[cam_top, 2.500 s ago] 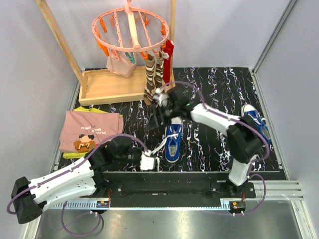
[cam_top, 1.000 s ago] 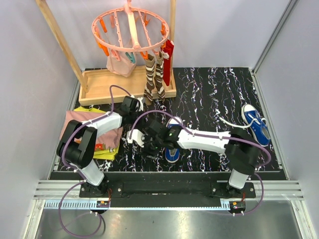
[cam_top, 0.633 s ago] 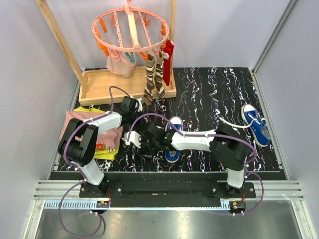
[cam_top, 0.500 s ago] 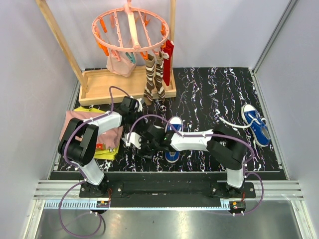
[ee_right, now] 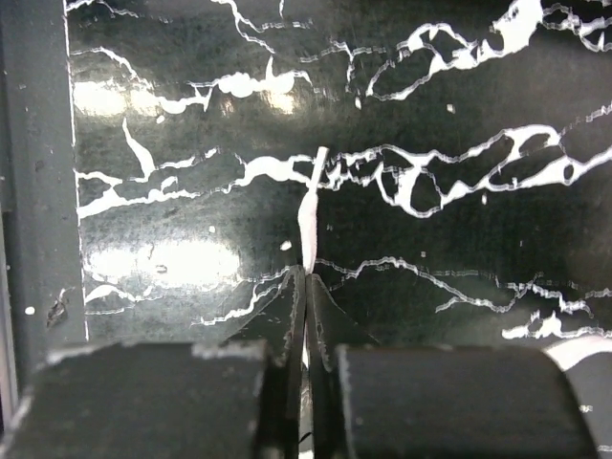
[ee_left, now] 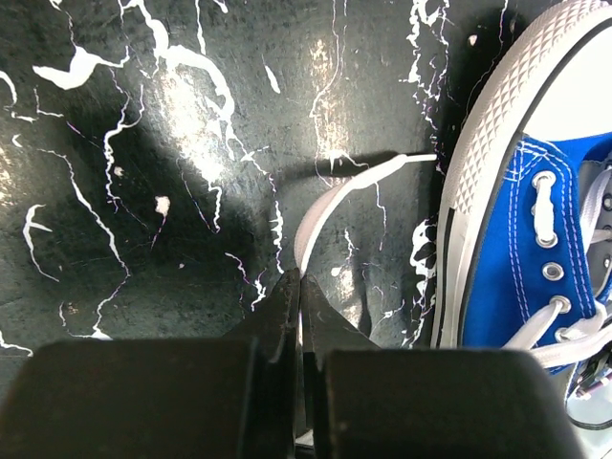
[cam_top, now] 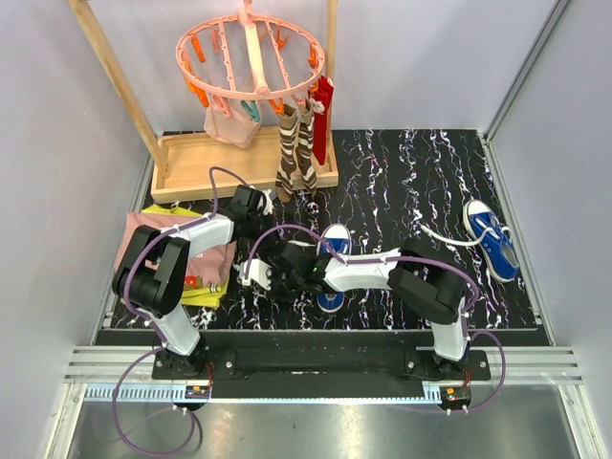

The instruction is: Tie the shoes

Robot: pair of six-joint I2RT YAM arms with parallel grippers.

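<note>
Top external view: one blue shoe (cam_top: 332,268) lies near the middle of the black marbled desk (cam_top: 402,172). The other shoe (cam_top: 490,236) sits well apart by the desk's right edge, with a loose lace (cam_top: 442,235) trailing to its left. Both arms reach in just left of the middle shoe.

Left wrist view: the left end effector (ee_left: 300,287) is fully closed. Its fingertips pinch a white lace (ee_left: 330,191) that arcs over the desk to the shoe's white rubber edge on the right.

Right wrist view: the right end effector (ee_right: 306,282) is likewise closed. It nips a thin lace end (ee_right: 310,215), which pokes out just beyond the fingertips above the desk.
</note>
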